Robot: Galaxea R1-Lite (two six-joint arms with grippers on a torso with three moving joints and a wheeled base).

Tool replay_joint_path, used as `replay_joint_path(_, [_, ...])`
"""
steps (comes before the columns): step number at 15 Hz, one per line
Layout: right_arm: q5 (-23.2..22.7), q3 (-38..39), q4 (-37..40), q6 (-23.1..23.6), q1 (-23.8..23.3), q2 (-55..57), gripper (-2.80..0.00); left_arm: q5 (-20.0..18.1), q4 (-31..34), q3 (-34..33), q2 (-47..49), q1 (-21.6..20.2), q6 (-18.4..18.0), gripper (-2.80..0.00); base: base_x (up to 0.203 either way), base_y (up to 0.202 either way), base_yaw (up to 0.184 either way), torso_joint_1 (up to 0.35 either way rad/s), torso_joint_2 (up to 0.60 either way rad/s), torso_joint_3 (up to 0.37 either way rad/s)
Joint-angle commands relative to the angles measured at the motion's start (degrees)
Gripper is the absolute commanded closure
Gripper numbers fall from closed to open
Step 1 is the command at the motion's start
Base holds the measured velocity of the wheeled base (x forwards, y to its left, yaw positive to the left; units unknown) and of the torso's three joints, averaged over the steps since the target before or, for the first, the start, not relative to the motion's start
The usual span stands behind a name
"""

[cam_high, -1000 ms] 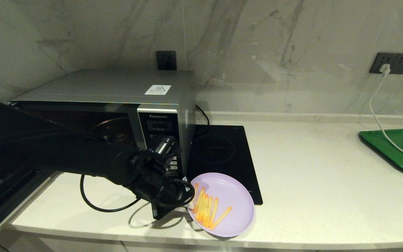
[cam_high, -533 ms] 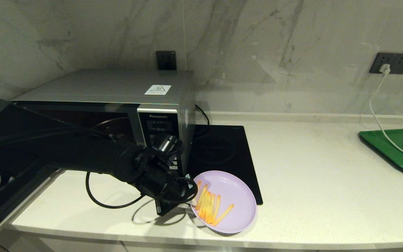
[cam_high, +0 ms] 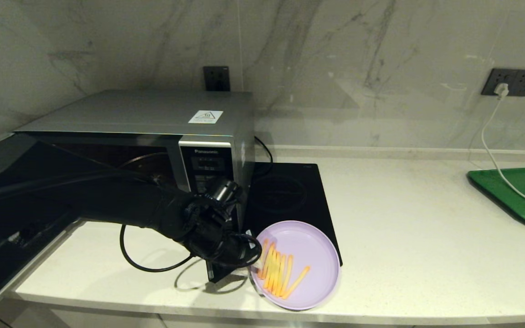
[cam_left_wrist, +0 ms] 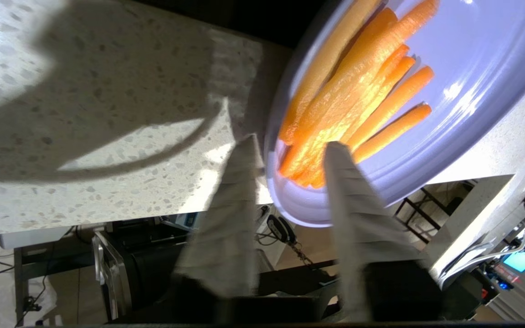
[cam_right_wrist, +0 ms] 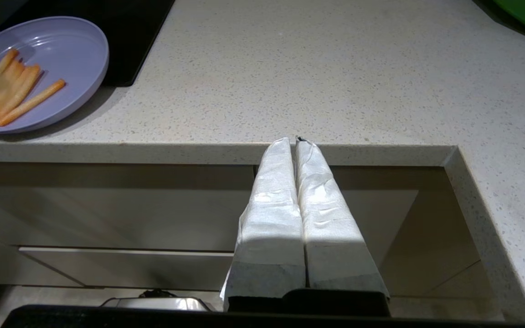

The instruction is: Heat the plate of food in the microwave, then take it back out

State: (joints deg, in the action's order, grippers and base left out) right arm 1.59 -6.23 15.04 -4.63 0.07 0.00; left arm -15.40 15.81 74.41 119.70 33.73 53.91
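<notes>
Marble-backed desk [cam_high: 404, 228] — left gripper [cam_left_wrist: 285, 150] letting go of the plate [cam_high: 310, 259] rim, having swung it rightward, away from the open microwave [cam_high: 153, 123]; right gripper [cam_right_wrist: 295, 141] closed, parked.

"Panasonic" stands on the microwave [cam_high: 162, 136] above its keypad; its top sticker is unreadable.

The plate [cam_high: 308, 255] is lilac, its fries [cam_high: 280, 272] orange-yellow. The microwave [cam_high: 153, 132] is silver with a dark glass door and a black keypad panel. The hob [cam_high: 290, 196] is flat black. The counter [cam_high: 417, 246] is pale speckled stone; the wall [cam_high: 335, 68] is grey-veined marble. At the counter's right edge lies a green tray [cam_high: 522, 191], crossed by a white cable [cam_high: 495, 155].
</notes>
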Motion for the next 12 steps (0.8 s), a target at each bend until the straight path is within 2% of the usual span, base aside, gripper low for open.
replay_joint_path(1, [0.0, 0.0, 0.1, 0.0, 0.0, 0.0, 0.00, -0.1, 0.1, 0.0, 0.1, 0.1, 0.2, -2.80, 0.000, 0.000, 0.000, 0.000, 0.00, 0.000])
replay_joint_path(8, [0.0, 0.0, 0.1, 0.0, 0.0, 0.0, 0.00, 0.2, 2.4, -0.3, -3.4, -0.8, 0.2, -2.80, 0.000, 0.000, 0.000, 0.000, 0.00, 0.000])
replay_joint_path(12, [0.0, 0.0, 0.1, 0.0, 0.1, 0.0, 0.00, 0.2, 7.0, -1.4, -11.1, -4.1, -1.2, -2.80, 0.000, 0.000, 0.000, 0.000, 0.00, 0.000])
